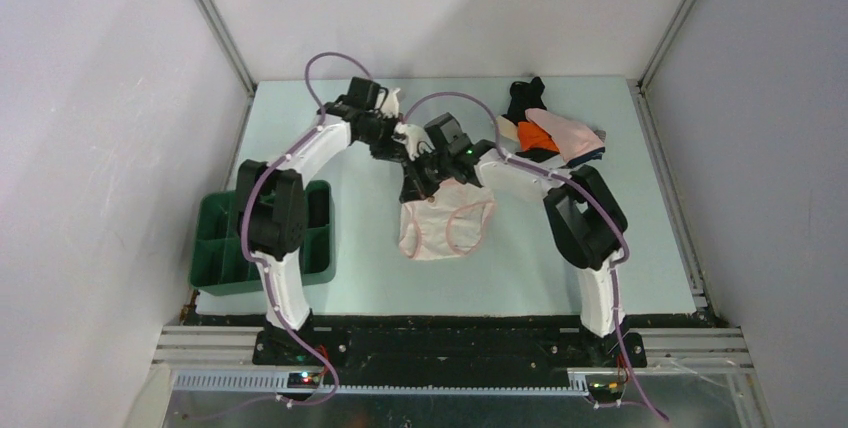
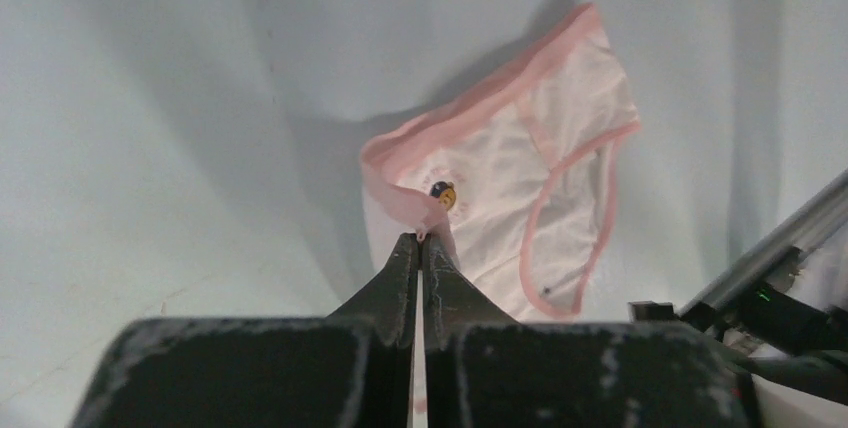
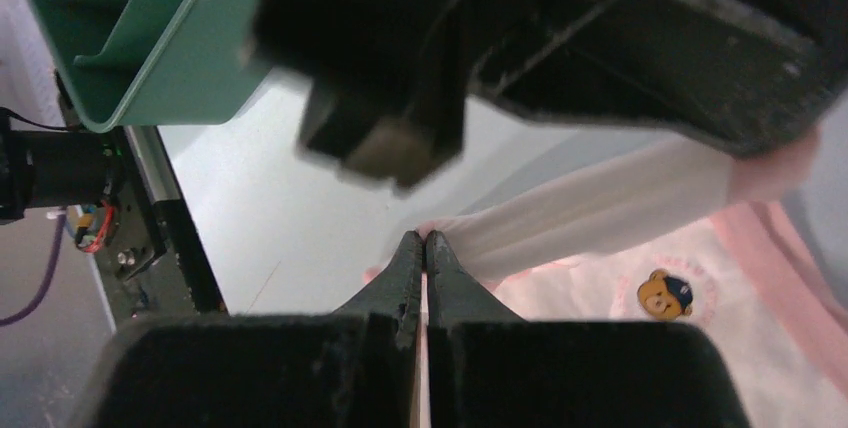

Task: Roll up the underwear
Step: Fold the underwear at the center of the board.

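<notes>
A white pair of underwear with pink trim and a small bear print (image 1: 445, 228) hangs from both grippers near the table's middle, its lower part resting on the table. My left gripper (image 1: 408, 138) is shut on its pink waistband (image 2: 420, 210). My right gripper (image 1: 418, 180) is shut on the same garment's edge (image 3: 520, 228). The two grippers are close together, the left one just above the right in the right wrist view. The bear print (image 3: 668, 294) shows beside my right fingers. A pile of more underwear (image 1: 548, 133), pink, orange, black and white, lies at the back right.
A green plastic tray with dividers (image 1: 222, 253) stands at the table's left edge, also in the right wrist view (image 3: 150, 38). Grey walls enclose the table on three sides. A metal rail runs along the near edge.
</notes>
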`<act>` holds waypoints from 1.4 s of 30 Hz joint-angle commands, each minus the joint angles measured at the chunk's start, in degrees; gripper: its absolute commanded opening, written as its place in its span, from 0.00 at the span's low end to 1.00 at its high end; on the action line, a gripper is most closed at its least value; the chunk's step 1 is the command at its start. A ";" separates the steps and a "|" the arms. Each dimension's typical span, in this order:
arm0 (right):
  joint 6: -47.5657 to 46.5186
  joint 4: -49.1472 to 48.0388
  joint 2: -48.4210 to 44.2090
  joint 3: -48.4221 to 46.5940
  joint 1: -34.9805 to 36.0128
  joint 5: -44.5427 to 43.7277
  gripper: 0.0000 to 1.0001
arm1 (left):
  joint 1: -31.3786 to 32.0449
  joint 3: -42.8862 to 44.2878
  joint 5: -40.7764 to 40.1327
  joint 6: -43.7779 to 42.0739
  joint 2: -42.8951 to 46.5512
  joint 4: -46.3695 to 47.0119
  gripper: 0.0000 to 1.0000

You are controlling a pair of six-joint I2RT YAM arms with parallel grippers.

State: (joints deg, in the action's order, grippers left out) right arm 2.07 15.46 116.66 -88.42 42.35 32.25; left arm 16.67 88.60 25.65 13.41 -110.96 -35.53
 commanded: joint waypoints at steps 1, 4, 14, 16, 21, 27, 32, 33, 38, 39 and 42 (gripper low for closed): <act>2.84 0.20 -6.68 3.41 -2.01 5.25 0.00 | 4.72 6.97 -3.74 -1.42 -1.32 1.59 0.00; 3.54 0.14 -10.33 7.58 -4.13 5.64 0.00 | 6.79 10.81 -5.15 -0.05 -3.27 1.56 0.00; 4.38 3.83 -18.46 16.28 -11.66 6.75 0.00 | 10.99 16.58 -6.18 3.35 -7.39 3.39 0.00; 3.41 5.31 -19.35 16.66 -13.09 6.96 0.00 | 11.71 17.95 -6.38 3.68 -7.91 3.95 0.00; 1.15 7.81 -19.60 17.76 -16.61 6.77 0.00 | 12.90 21.15 -7.48 3.93 -10.22 4.47 0.00; -0.26 9.73 -17.74 18.28 -19.04 5.70 0.00 | 13.83 23.83 -8.53 3.69 -13.89 4.73 0.00; -0.47 10.87 -16.19 18.31 -20.85 3.80 0.00 | 14.44 24.87 -9.01 3.72 -15.99 5.28 0.00; -0.43 10.97 -15.83 18.34 -21.35 3.62 0.00 | 14.49 25.07 -9.03 3.79 -16.32 5.37 0.00; -0.59 11.70 -14.52 18.78 -22.63 2.63 0.00 | 15.31 25.76 -8.71 3.90 -17.66 5.95 0.00; -0.62 12.16 -14.35 18.80 -22.65 2.50 0.00 | 15.45 25.97 -8.67 3.90 -17.99 6.02 0.00; -0.63 12.29 -14.25 19.42 -22.89 1.45 0.00 | 16.25 26.59 -9.14 3.91 -18.69 6.51 0.00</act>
State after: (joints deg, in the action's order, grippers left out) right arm 1.87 24.18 101.97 -70.06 19.62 34.54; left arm 32.21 111.24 19.35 16.80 -129.29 -33.45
